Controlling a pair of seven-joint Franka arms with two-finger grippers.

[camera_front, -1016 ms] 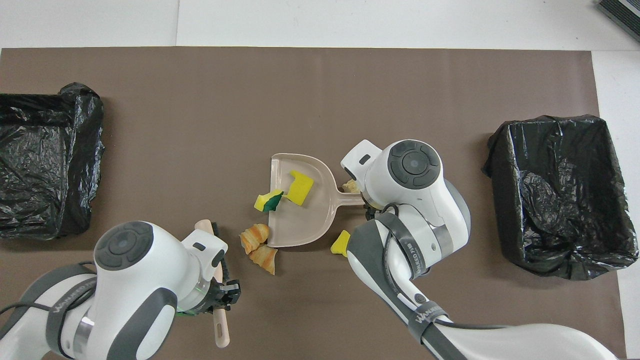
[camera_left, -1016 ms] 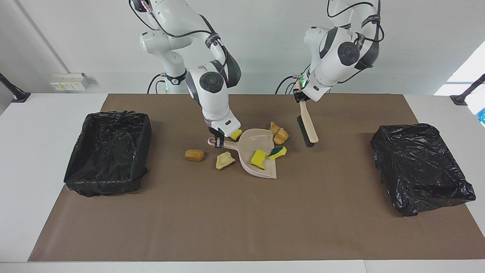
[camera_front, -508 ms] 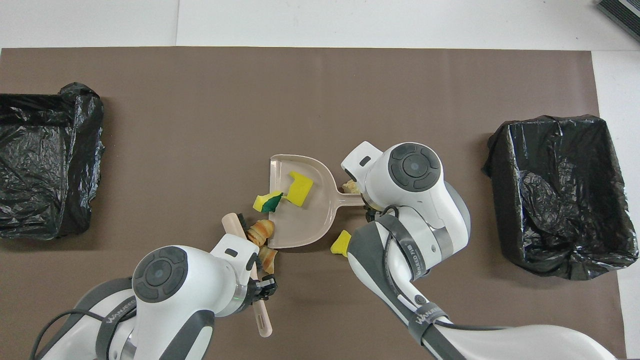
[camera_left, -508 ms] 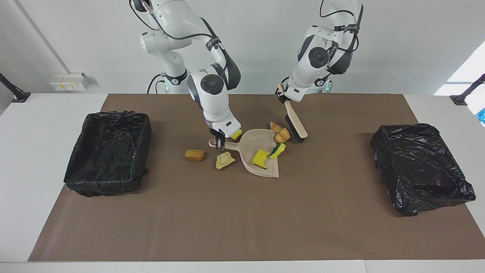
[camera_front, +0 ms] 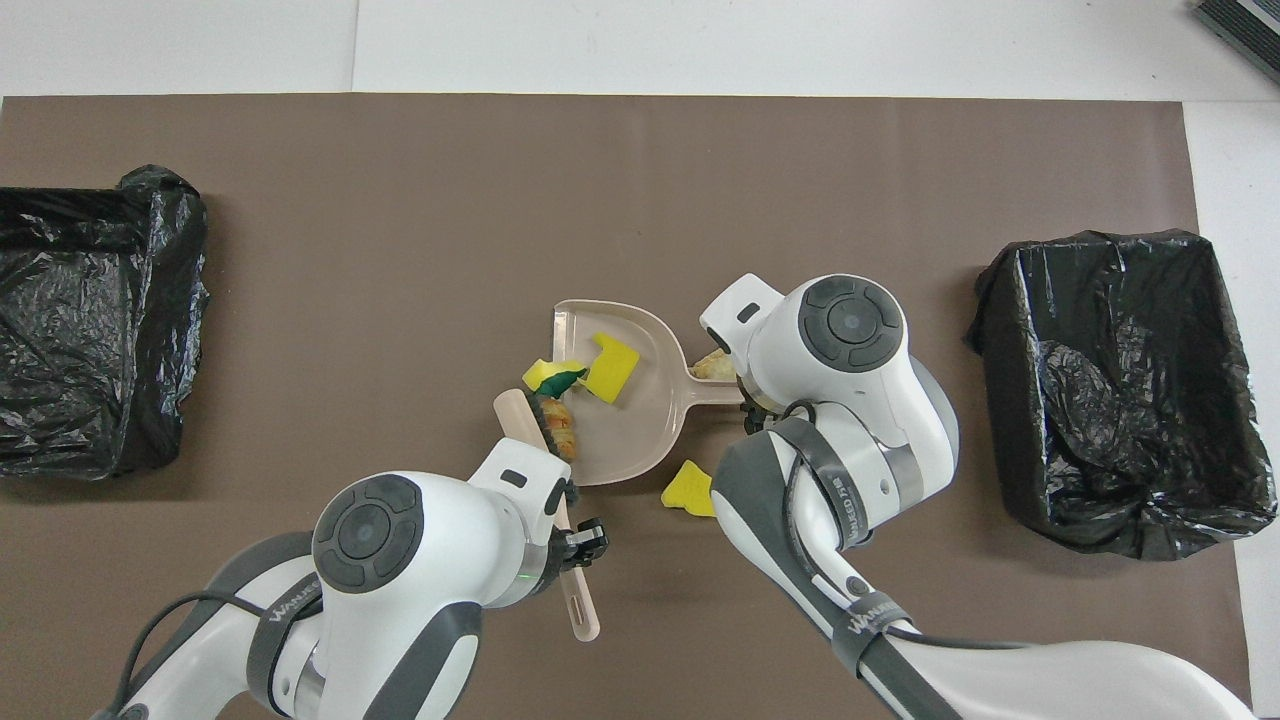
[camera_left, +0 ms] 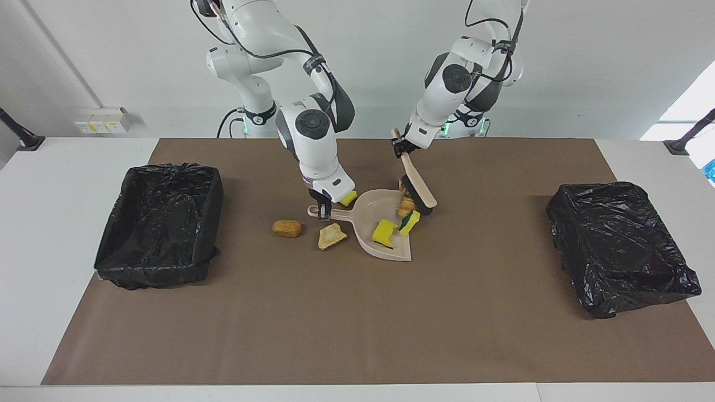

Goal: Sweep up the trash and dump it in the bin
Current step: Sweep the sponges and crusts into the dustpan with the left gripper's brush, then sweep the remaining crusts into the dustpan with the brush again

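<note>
Smooth beige plastic dustpan [camera_left: 373, 219], scoop-shaped, holds spongy yellow scraps [camera_left: 384, 233]; flaky croissant bits [camera_left: 406, 207] at its mouth. Left gripper [camera_left: 399, 144], arm angled down, clamps the black-bristled hand brush [camera_left: 416, 186] against them. Right gripper [camera_left: 323, 207] pinches the dustpan handle. Crusty chunks [camera_left: 287, 228] lie beside the handle.

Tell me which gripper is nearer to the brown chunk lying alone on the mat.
Right. The right gripper holds the dustpan handle just beside the brown chunk; the left gripper grips the brush past the dustpan.
</note>
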